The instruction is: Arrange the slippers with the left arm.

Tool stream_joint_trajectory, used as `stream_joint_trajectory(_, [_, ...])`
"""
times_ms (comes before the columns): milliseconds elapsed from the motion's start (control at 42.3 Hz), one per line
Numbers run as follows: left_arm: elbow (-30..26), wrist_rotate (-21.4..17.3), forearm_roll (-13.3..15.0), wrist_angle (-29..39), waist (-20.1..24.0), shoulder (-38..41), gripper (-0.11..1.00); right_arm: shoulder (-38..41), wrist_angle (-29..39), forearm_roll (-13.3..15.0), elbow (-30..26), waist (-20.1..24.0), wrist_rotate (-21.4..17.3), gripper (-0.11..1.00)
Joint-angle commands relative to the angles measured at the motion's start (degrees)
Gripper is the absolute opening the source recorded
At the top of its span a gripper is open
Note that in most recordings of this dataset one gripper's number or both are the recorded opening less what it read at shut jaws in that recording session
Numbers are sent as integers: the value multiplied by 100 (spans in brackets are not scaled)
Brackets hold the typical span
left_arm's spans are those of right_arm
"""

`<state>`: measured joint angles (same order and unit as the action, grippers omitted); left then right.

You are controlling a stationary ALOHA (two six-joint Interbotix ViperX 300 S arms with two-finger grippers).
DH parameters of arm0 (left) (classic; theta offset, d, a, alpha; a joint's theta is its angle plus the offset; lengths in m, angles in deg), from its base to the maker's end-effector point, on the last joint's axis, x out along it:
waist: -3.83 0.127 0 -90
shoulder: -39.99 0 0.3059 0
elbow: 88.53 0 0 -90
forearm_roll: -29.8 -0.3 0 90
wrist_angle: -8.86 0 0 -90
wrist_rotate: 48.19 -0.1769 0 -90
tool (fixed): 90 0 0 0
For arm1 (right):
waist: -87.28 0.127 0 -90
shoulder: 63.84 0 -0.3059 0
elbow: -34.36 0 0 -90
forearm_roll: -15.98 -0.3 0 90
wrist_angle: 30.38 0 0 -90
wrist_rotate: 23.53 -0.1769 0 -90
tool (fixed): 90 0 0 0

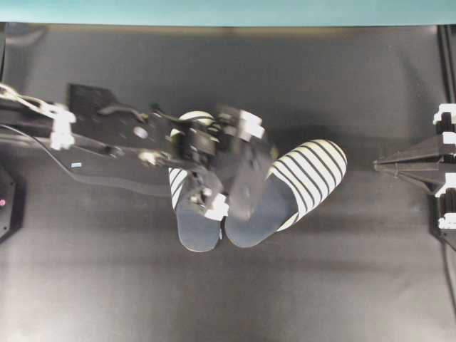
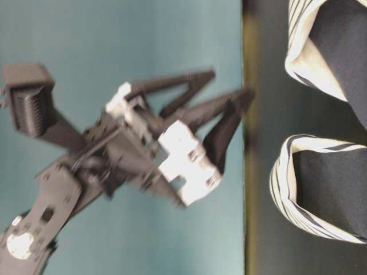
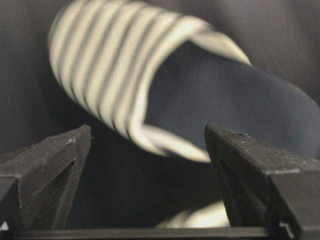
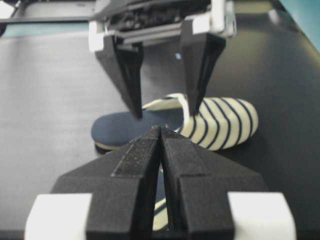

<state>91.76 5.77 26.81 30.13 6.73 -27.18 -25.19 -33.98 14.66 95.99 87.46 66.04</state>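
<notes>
Two cream slippers with navy stripes and navy insoles lie mid-table, heels close together. The left slipper (image 1: 196, 229) points toward the far edge and the arm hides most of it. The right slipper (image 1: 308, 173) angles toward the far right. My left gripper (image 1: 253, 182) hovers open above them and holds nothing. In the left wrist view its fingers (image 3: 55, 165) frame a striped slipper (image 3: 125, 65) beyond them. The right wrist view shows the left gripper (image 4: 165, 115) open over a slipper (image 4: 220, 122). My right gripper (image 1: 399, 164) rests shut at the right edge, with nothing between its tips (image 4: 161, 129).
A black mat (image 1: 228, 299) covers the table and a teal wall (image 1: 228, 11) runs along the far side. From table level the left gripper (image 2: 231, 83) is raised off the surface, with both slippers (image 2: 321, 197) to its right.
</notes>
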Motion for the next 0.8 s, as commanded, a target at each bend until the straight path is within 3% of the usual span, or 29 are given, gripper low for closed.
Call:
stream_joint_trajectory(0, [-229,-264,-18,-281,9,202,89,18,-70,-9,-35,18,-35,1])
stream_joint_trajectory(307, [-756,-633,-18,-545,44,1143,89,18,-123,-9,0,18,-26,1])
stream_joint_trajectory(590, [-949,-580,-18,-519,149,1608,86,0,-141,-9,35,18,-26,1])
stream_joint_trajectory(709, [-914,-571,-18,-510,149,1608,79,-26,-132,-9,53,18,-26,1])
stream_joint_trajectory(779, [-932,-545,-18,-510,123,1608,65,-26,-132,-9,62,18,-26,1])
